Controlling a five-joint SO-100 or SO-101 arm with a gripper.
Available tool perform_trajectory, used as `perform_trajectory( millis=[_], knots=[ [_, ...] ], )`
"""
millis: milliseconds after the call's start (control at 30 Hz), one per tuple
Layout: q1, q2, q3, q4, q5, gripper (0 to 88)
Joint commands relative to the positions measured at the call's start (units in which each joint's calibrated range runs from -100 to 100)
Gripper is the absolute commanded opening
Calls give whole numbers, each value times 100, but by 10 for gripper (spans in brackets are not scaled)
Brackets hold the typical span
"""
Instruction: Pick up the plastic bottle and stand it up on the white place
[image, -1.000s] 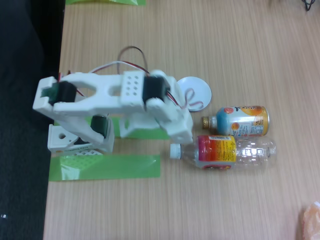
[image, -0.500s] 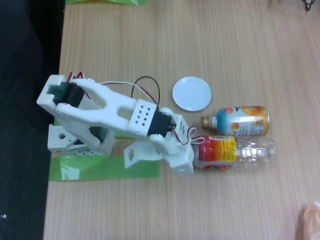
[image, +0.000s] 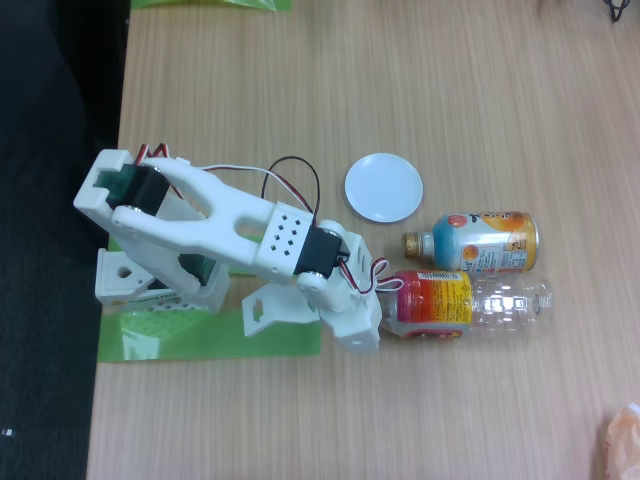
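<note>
Edged slightly closer since half a second ago: jaws (image: 378, 312), spread unclear, over cap end of plastic bottle (image: 470, 303), lying at 3 o'clock on tabletop (image: 420, 90).

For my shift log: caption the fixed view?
Arm's tool over the lying plastic bottle's cap end; white plate bare, second bottle alongside.

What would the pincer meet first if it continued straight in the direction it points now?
Most likely the plastic bottle: the pincer already sits over its capped end, pointing mostly down at it. Height is unclear from above.
</note>
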Motion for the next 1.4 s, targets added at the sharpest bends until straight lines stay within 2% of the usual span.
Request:
perform_trajectory(
  millis=[0, 900, 1367],
  knots=[
    [-30, -8, -11, -42, 16, 335],
    [-622, -59, -74, 190, -26, 330],
    [-726, -277, 560, 96, -31, 329]
  ],
)
